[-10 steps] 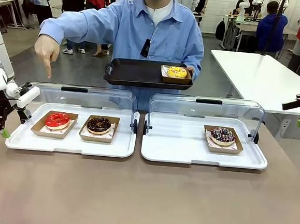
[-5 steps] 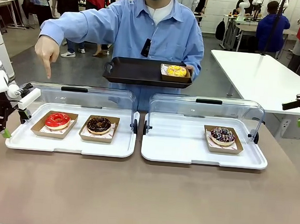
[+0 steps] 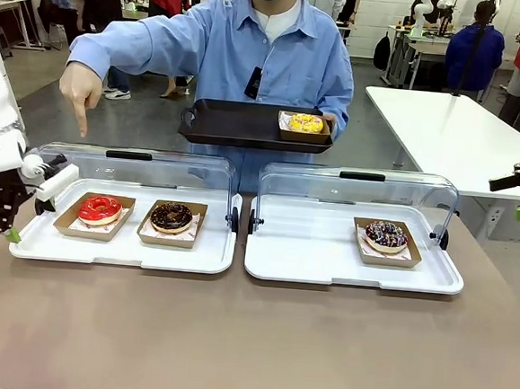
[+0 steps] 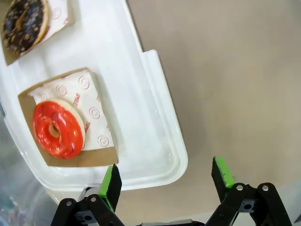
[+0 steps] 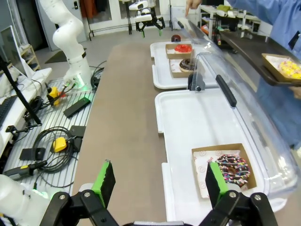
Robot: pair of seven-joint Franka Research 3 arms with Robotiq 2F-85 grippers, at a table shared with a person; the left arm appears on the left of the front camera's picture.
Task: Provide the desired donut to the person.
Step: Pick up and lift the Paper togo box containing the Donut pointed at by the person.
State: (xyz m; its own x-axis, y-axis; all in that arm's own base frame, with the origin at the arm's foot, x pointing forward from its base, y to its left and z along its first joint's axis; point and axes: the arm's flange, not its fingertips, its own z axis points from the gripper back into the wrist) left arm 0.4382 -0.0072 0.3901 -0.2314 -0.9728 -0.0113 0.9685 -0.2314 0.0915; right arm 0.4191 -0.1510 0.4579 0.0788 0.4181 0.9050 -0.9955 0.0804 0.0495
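My left pincer (image 4: pixel 167 178) hangs with its jaws wide apart and nothing between them, just off the outer end of the left tray (image 3: pixel 120 251), where the tray's rounded corner meets the brown counter (image 3: pixel 249 338). The red donut (image 3: pixel 100 209) lies on printed paper in a cardboard boat at that same end of the left tray, close to my green pads in the wrist view but untouched. A chocolate donut (image 3: pixel 171 215) sits in its own boat beside it, toward the tray's inner end. The tray's clear lid (image 3: pixel 145 172) stands raised along its far edge.

Across the counter, behind the left tray, the person (image 3: pixel 270 60) in a light blue shirt points one hand (image 3: pixel 81 86) straight down, index finger above the tray's outer far corner, on the red donut's side. The person's other arm carries a black serving tray (image 3: pixel 238 125), held above and behind the left tray's inner end, with a yellow donut (image 3: pixel 306 124) in a boat on it.

A second white tray (image 3: pixel 310 243) lies just beside the left tray's inner end, lid up, and holds a sprinkled donut (image 3: pixel 386 235). My right pincer (image 5: pixel 160 181) waits well apart from the left tray, beyond that second tray, its jaws spread and empty.
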